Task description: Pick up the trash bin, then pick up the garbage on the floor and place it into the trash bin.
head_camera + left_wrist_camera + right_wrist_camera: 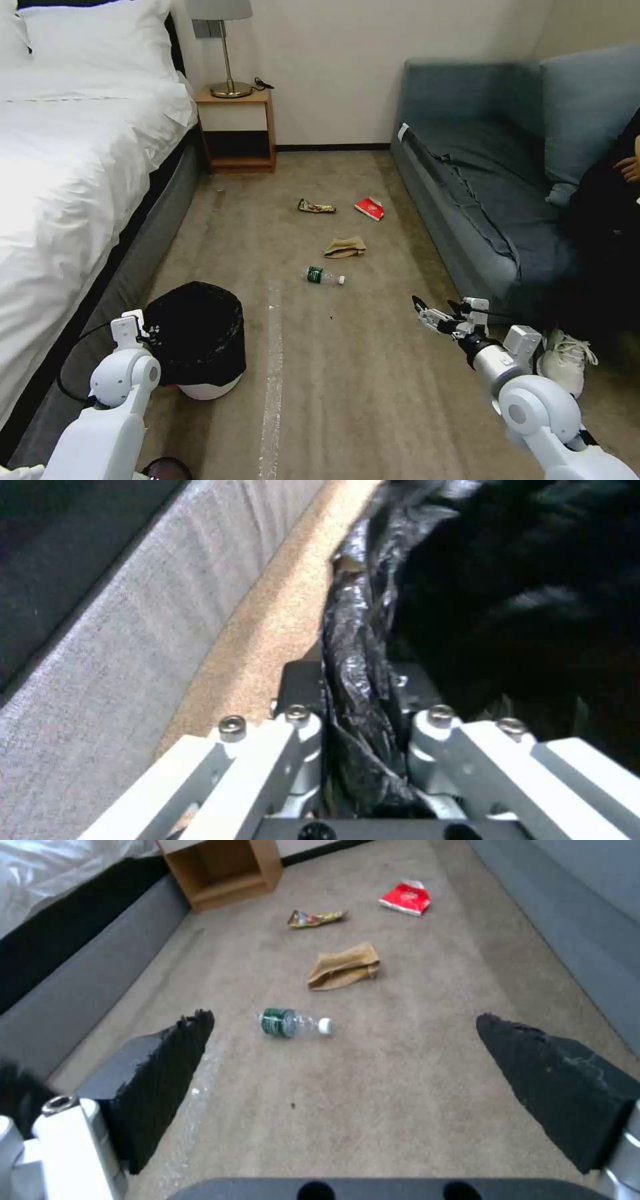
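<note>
Black crinkled plastic runs between the left gripper's (363,720) fingers in the left wrist view: they are closed on the bag-covered rim of the bin (200,340), pinching it on the side nearest the bed (60,173). The head view shows the bin's white base tilted, and it looks slightly off the floor (373,373), though the gap is hard to judge.

The right gripper (437,312) hangs above the carpet with its two black pads (160,1075) spread wide and holding nothing. The right wrist view sets the garbage out ahead of it. Nearest, between the pads but well beyond them, the bottle (293,1023) lies on its side. Past it is the brown paper (344,967). Farther still lie the snack wrapper (316,918) and, to its right, the red packet (407,898).

The beige carpet carries a pale strip running lengthwise just right of the bin. The floor is a lane between the white-sheeted bed on the left and a blue-grey sofa (493,167) on the right. At the far wall stands a wooden nightstand (237,130) with a brass lamp (227,53). A white sneaker (565,360) sits by the sofa, just beside the right arm.
</note>
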